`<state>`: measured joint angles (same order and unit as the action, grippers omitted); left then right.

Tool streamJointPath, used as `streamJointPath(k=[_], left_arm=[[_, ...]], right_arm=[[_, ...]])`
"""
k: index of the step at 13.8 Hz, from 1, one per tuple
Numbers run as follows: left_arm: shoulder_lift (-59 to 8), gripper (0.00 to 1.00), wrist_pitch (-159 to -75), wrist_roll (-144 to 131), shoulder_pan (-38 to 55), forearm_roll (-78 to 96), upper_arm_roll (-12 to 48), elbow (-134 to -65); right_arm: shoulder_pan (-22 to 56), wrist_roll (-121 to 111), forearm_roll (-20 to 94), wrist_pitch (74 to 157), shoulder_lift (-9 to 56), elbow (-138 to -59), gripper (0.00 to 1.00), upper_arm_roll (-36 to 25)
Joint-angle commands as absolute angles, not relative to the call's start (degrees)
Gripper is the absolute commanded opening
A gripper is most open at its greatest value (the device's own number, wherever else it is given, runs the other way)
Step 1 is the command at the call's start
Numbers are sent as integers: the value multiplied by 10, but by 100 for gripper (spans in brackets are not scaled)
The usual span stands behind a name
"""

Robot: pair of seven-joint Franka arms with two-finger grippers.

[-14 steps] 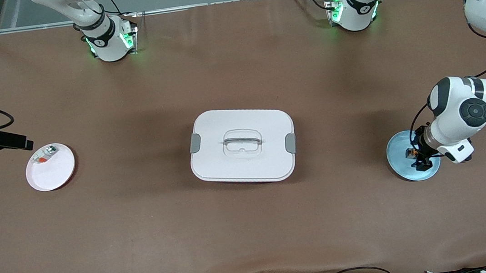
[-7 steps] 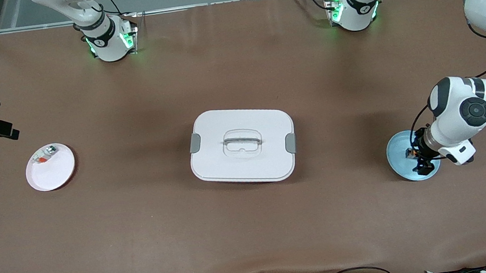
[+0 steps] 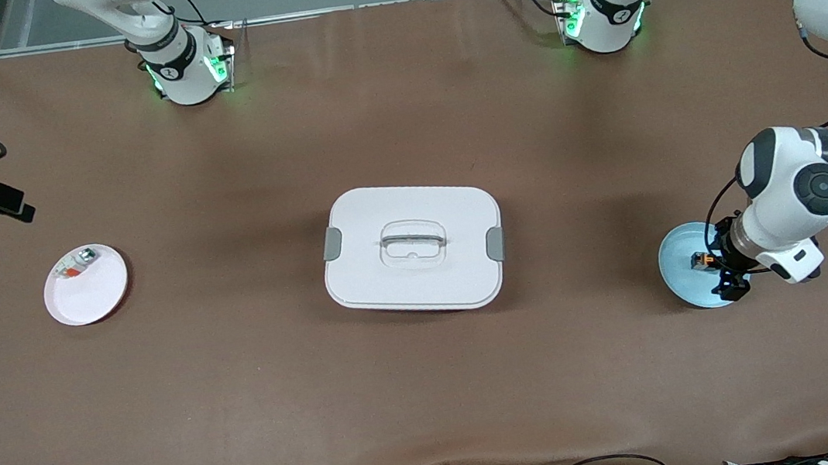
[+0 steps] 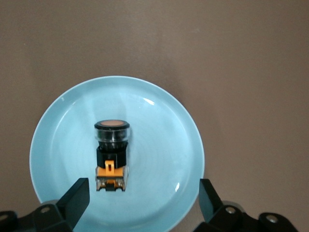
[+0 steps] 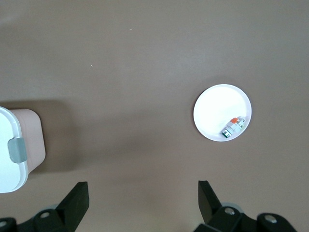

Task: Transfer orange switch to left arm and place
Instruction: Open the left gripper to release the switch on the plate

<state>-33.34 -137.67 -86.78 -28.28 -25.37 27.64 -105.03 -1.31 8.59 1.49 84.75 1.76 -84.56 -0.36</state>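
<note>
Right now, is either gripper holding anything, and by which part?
Nothing is held. The open left gripper hangs over the orange switch on the blue plate; the right gripper is open, empty.

The orange switch (image 4: pixel 112 155), a small black blocky part with a round orange cap, lies on its side in the blue plate (image 4: pixel 169 140), directly beneath the left end effector (image 4: pixel 140 200), untouched between its spread fingers. The white lidded box (image 3: pixel 413 247) with grey side clips sits mid-counter, well apart from both end effectors.
</note>
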Motion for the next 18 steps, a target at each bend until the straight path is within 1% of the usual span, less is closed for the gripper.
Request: streamJointPath(k=[1,8,9,10,13,14,18], left_arm=[[-296,100,-1363,-746,-279,-186,272,-1063],[-272,100,-1363,-316,-258,-81,264,-1076],[-270,100,-1363,-262,-245,-77,251,-1078],[-264,100,-1363,-202,-217,-62,224,-1078],[-233,100,-1363,-66,-95,-6,99,-1086],[-226,100,-1363,-62,-71,-1,78,-1086],[-190,100,-1362,-52,-48,4,69,-1085]], right_arm=[[-29,96,11,852,-17,-876,100,6],[-24,100,11,852,-30,-888,100,2],[-22,109,11,851,-32,-889,100,2],[-18,111,11,851,-34,-894,100,2],[-18,100,11,854,-36,-896,100,2],[-19,99,11,855,-36,-896,100,2],[-25,54,10,859,-37,-898,100,0]])
